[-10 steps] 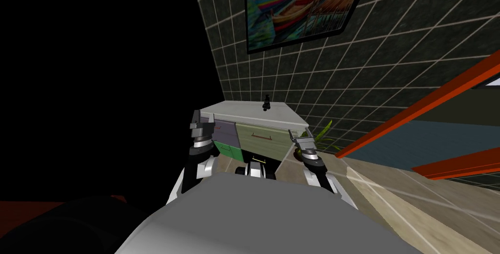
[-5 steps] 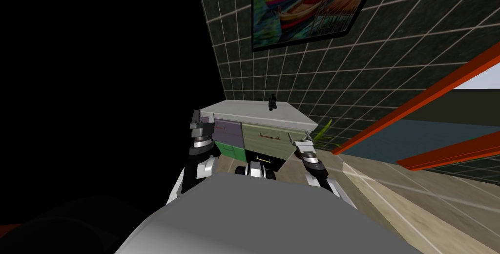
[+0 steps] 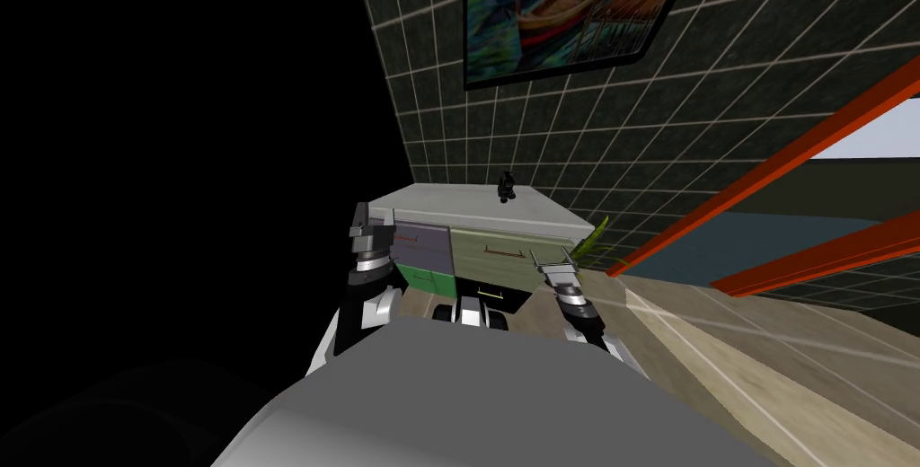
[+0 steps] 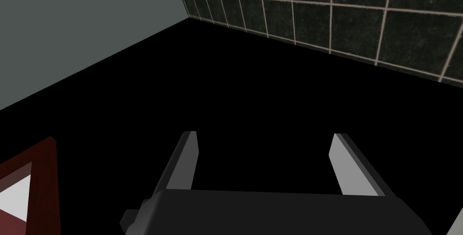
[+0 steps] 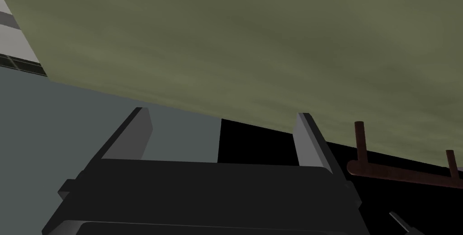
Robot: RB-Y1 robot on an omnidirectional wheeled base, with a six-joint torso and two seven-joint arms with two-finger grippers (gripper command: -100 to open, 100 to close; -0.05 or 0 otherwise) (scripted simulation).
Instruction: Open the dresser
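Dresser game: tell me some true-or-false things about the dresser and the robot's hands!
1. The olive drawer has a reddish-brown handle. True.
2. The right gripper is squeezing that handle. False: its fingers are open, and the handle sits beside them, untouched.
3. A small black object stands on top of the dresser. True.
4. The left gripper is shut. False: its fingers stand apart, holding nothing.
5. The wall behind the dresser is plain white. False: it has dark tiles, and a colourful boat painting hangs on it.
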